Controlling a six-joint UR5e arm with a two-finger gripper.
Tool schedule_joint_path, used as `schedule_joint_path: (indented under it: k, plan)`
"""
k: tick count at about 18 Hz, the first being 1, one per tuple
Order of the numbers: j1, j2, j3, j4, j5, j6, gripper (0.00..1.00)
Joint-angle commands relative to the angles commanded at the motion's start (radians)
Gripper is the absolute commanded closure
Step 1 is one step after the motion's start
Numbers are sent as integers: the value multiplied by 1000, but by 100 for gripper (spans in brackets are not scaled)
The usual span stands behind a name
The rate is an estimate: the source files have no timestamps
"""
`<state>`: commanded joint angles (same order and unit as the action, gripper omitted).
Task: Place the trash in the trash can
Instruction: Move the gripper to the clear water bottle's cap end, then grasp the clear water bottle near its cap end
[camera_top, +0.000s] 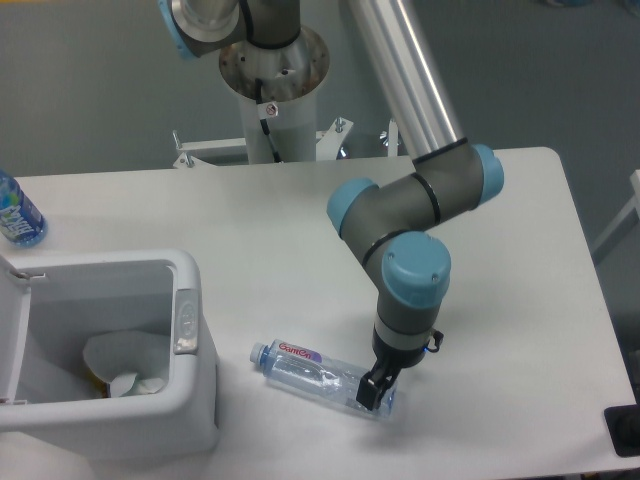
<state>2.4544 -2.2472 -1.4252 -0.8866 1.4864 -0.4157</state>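
On the table, a clear red-lettered bottle (318, 373), its base under the hand (377, 394).

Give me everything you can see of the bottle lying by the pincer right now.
The bottle is clear plastic with a pale blue cap and a label with red lettering near its neck. It lies on its side on the white table, cap pointing left toward the white bin, a gap between them. The pincer is down over its base end, fingers on either side; whether they are pressing it is hard to tell. It looks empty.
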Motion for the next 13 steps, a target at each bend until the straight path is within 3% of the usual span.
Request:
schedule_joint_path:
  k: [3, 10, 11, 13]
  plan:
    - [-2, -38, 25, -2, 9, -14, 0]
    - [-26, -52, 26, -2, 15, -14, 0]
    - [-26, -51, 25, -2, 15, -15, 3]
    - [-28, -51, 22, -2, 15, -17, 20]
